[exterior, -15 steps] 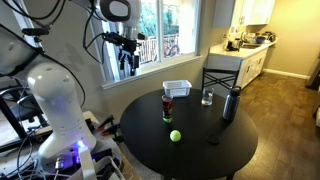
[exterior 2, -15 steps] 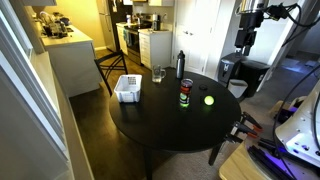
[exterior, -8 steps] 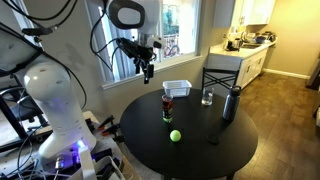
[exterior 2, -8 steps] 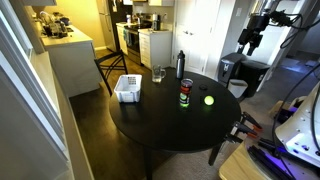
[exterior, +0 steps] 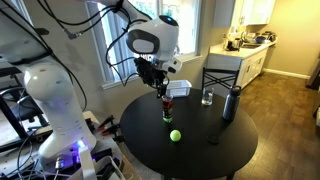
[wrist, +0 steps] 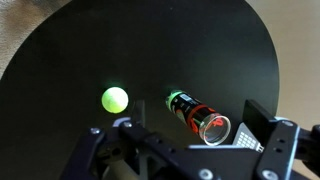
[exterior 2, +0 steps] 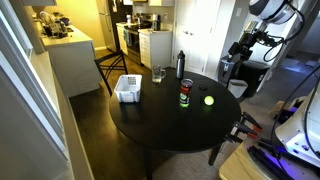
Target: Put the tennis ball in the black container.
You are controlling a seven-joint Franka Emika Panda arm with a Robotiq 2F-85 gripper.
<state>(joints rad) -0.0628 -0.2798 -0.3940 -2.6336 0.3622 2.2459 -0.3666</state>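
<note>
The tennis ball (exterior: 175, 135) is a small yellow-green ball lying on the round black table (exterior: 200, 150). It also shows in an exterior view (exterior 2: 209, 100) and in the wrist view (wrist: 115, 99). My gripper (exterior: 157, 84) hangs above the table's near side, near the banded can, well above and apart from the ball; it also shows in an exterior view (exterior 2: 240, 58). In the wrist view the gripper (wrist: 188, 140) is open and empty, with the jaws wide apart. A tall black bottle-like container (exterior: 231, 104) stands upright at the table's side.
A black can with green and red bands (exterior: 167, 108) stands beside the ball, also in the wrist view (wrist: 197, 113). A white basket (exterior: 177, 89) and a drinking glass (exterior: 207, 97) stand further back. A small dark object (exterior: 213, 140) lies near the table's edge. A chair stands behind.
The arm has swung from by the window to over the table and come lower. The gripper stays open. Ball, can, basket and bottle have not moved.
</note>
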